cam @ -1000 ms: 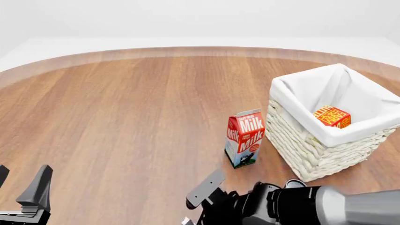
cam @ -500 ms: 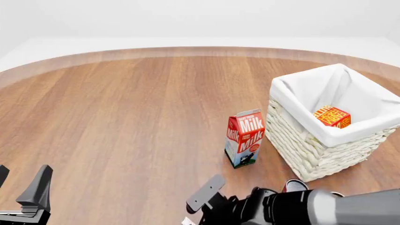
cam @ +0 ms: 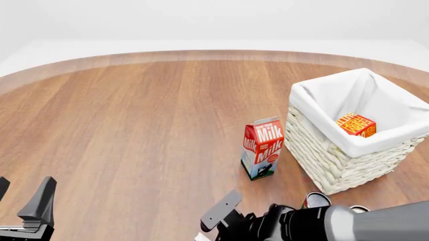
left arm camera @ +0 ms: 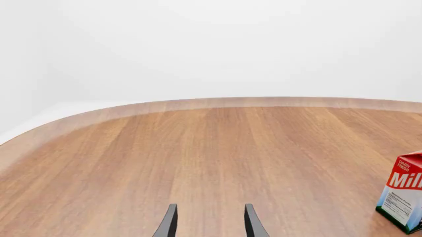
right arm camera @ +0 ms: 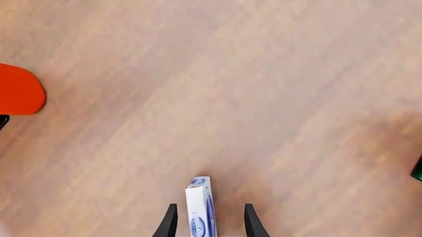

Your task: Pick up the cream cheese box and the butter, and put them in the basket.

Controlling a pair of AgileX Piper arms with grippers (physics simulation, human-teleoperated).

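1. Right claw (right arm camera: 207, 222) is open, fingers straddling the cream cheese box (right arm camera: 199, 207), its long axis running along them.
2. Left claw (left arm camera: 209, 222) is open, empty, far off.
3. Butter (cam: 356, 124) sits in the basket (cam: 335, 160), right of frame.

Everything around my grippers is evenly and brightly lit, a soft white glow with no single lamp apparent. Shadows are faint: only a weak smudge beneath the milk carton (cam: 262, 148) ahead of my right gripper (right arm camera: 208, 222). No glare on the wooden table (cam: 134, 130); edges undistorted, but my right wrist view is soft and out of focus
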